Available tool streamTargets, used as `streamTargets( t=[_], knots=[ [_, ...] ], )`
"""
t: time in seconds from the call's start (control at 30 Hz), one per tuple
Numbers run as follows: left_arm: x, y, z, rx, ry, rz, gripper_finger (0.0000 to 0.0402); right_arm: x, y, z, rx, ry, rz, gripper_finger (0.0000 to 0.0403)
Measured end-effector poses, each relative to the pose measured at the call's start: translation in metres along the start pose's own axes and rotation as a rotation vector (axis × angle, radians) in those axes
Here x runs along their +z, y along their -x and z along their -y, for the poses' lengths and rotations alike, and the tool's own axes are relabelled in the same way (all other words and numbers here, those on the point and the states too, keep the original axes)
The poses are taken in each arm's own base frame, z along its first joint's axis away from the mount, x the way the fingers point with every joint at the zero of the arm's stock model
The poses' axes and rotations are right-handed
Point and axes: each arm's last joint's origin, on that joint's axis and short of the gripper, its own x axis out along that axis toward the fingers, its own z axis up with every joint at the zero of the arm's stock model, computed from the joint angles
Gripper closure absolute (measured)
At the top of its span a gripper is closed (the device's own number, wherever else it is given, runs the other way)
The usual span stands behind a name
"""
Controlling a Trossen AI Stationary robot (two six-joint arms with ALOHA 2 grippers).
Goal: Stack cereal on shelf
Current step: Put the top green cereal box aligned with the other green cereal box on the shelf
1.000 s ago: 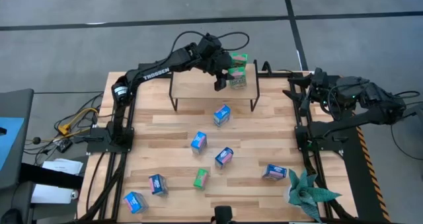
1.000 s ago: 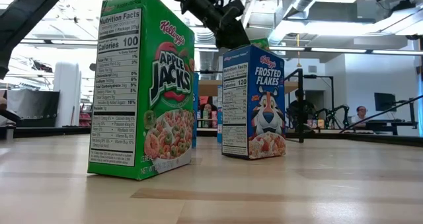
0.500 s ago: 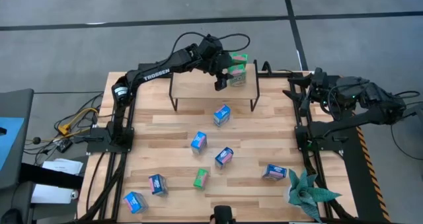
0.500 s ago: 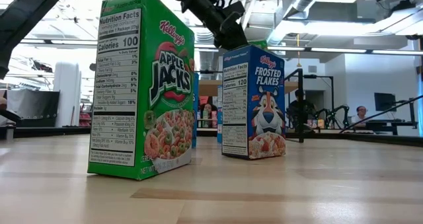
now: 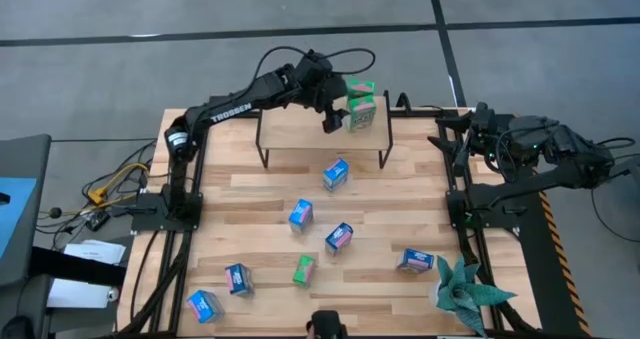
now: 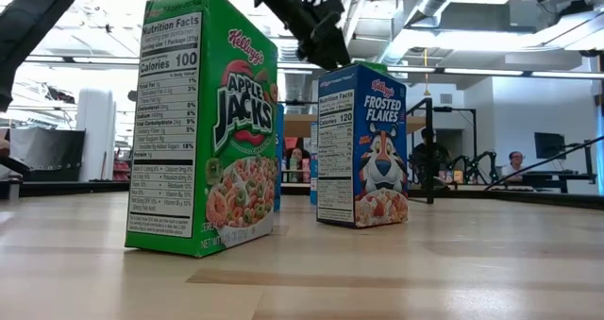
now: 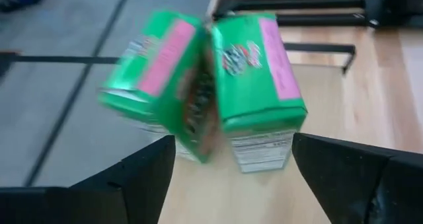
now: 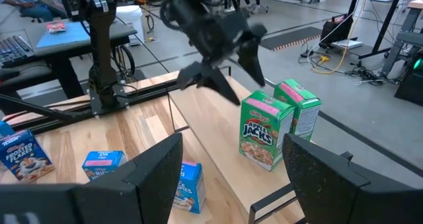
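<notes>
Left gripper [image 8: 221, 69] is over the shelf [image 5: 300, 129], jaws spread, nothing between them. Just beyond its fingertips [image 7: 142, 178] stand two green cereal boxes [image 7: 258, 85], side by side on the shelf board and touching; the one further off the gripper's centre line [image 7: 162, 78] looks tilted or blurred, can't tell which. Handling guess: thin cardboard, very light, stiff along edges but faces will dent, glossy print so a bit slippery, tall and narrow so easy to topple. Take each across the two broad faces at mid-height with a modest squeeze. Further out from the hand, the remaining cereal sits loose on the table [image 5: 250, 239]: blue boxes [image 5: 336, 173] and one green [image 5: 304, 270], well apart from each other. Right gripper [image 8: 225, 184] is parked wide at the far table edge.
</notes>
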Motion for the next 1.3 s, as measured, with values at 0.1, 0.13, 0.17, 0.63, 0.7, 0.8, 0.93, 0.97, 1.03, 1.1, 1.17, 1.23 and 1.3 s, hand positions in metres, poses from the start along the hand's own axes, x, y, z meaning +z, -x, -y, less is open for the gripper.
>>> streamTargets(
  t=[0.1, 0.13, 0.17, 0.63, 0.7, 0.8, 0.93, 0.97, 1.03, 1.1, 1.17, 1.23, 1.3],
  knots=[
    [0.004, 0.008, -0.002, 0.017, 0.032, 0.014, 0.0104, 0.000, 0.000, 0.000, 0.000, 0.000, 0.000, 0.0117],
    [0.004, 0.010, -0.002, 0.027, 0.056, 0.011, 0.0104, 0.000, 0.000, 0.000, 0.000, 0.000, 0.000, 0.0117],
    [0.004, 0.013, -0.002, 0.024, 0.075, 0.005, 0.0104, 0.000, 0.000, 0.000, 0.000, 0.000, 0.000, 0.0117],
    [0.023, 0.038, 0.051, -0.205, 0.113, 0.043, 0.0195, 0.000, 0.000, 0.000, 0.000, 0.009, 0.000, 0.0117],
    [0.020, 0.026, 0.062, -0.184, 0.092, 0.025, 0.0240, 0.000, 0.000, 0.000, 0.000, 0.009, 0.000, 0.0117],
    [0.018, 0.012, 0.069, -0.182, 0.076, 0.025, 0.0311, 0.000, 0.000, 0.000, 0.000, 0.009, 0.000, 0.0117],
    [0.011, -0.006, 0.071, -0.171, 0.078, -0.005, 0.0388, 0.000, 0.000, 0.000, 0.000, 0.011, -0.004, 0.0117],
    [0.008, -0.008, 0.069, -0.170, 0.081, -0.021, 0.0393, -0.001, 0.000, 0.000, 0.000, 0.012, -0.006, 0.0117],
    [0.009, -0.016, 0.067, -0.133, 0.084, 0.012, 0.0391, -0.001, 0.000, 0.000, -0.001, 0.012, -0.007, 0.0117],
    [0.005, -0.018, 0.062, -0.096, 0.088, -0.016, 0.0386, -0.001, 0.000, 0.000, -0.001, 0.013, -0.008, 0.0117],
    [0.006, -0.024, 0.059, -0.074, 0.081, 0.006, 0.0384, -0.001, 0.000, 0.000, -0.002, 0.016, -0.012, 0.0117],
    [0.002, -0.028, 0.056, -0.068, 0.082, -0.009, 0.0385, -0.002, 0.000, 0.001, -0.003, 0.020, -0.019, 0.0117],
    [0.000, -0.029, 0.053, -0.053, 0.086, -0.019, 0.0388, -0.002, 0.000, 0.001, -0.003, 0.020, -0.020, 0.0117]
  ],
)
